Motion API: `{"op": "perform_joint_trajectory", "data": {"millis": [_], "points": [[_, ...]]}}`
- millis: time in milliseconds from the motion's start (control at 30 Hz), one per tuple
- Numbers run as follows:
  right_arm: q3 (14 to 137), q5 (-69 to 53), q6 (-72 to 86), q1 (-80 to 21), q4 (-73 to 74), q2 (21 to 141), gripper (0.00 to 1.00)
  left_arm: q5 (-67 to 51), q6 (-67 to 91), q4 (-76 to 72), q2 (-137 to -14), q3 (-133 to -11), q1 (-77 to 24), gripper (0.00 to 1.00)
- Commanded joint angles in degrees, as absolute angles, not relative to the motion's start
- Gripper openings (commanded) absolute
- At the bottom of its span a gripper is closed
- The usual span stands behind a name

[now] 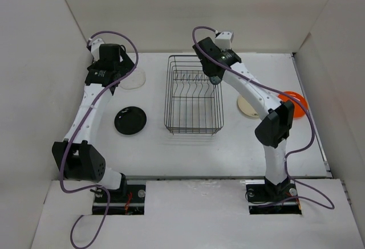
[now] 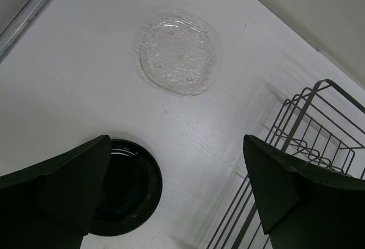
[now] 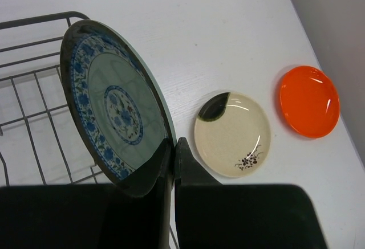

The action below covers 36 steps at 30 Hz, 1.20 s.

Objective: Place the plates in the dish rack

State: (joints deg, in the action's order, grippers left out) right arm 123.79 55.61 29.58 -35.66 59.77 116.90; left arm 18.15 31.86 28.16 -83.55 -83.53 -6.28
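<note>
Teal plate [image 3: 117, 112]: round, with a dark rim, a band of blue flowers, a pale grey-green well and a blue floral medallion at its centre. It is held on edge, tilted, over the right end of the dish rack [image 1: 169, 92].
Right fingers [image 3: 193, 172]: pressed together on the teal plate's lower rim, pinching it.
Dish rack: a black wire rectangular basket with a row of upright prongs inside, standing mid-tabletop between the two arms. No plate sits in it.
Cream plate [image 3: 232, 135]: speckled off-white, with a dark smudge at one edge and a small dark sprig opposite. It lies flat on the tabletop [image 1: 171, 152], right of the rack.
Orange plate [image 3: 309, 101]: bright and glossy, lying flat just beyond the cream plate, near the tabletop's right edge.
Black plate [image 1: 130, 120]: glossy, lying flat to the left of the rack.
Glass plate [image 2: 178, 53]: clear with a bubbled texture, lying flat farther back on the left, apart from the black plate.
Left fingers [image 2: 68, 180]: spread wide and holding nothing, hanging above the tabletop at the back left, near the glass plate.
</note>
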Motion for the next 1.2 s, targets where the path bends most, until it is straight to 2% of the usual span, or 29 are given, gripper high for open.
{"op": "perform_joint_trajectory", "data": {"millis": [0,1000,1033,1100,1133,1167], "points": [[127.18,58.01,30.06,-35.51,59.68,117.5,0.0,17.58,31.29,27.25,-80.6,-85.25,-6.33,1.0],[124.89,55.37,29.53,-34.45,58.62,124.19,0.0,16.52,31.29,26.72,-80.6,-85.25,-6.33,1.0],[124.89,54.85,29.53,-34.45,58.62,124.19,0.02,16.52,31.29,26.72,-80.6,-85.25,-6.33,1.0],[125.51,54.84,29.53,-35.07,58.62,124.8,0.13,16.52,31.29,26.72,-80.6,-85.25,-6.33,1.0],[125.51,54.84,29.01,-35.07,58.1,124.8,0.27,16.52,31.29,26.72,-80.6,-85.25,-6.33,1.0],[125.51,54.84,29.0,-35.68,58.1,124.8,0.33,16.52,31.29,26.72,-80.6,-85.25,-6.33,1.0]]}}
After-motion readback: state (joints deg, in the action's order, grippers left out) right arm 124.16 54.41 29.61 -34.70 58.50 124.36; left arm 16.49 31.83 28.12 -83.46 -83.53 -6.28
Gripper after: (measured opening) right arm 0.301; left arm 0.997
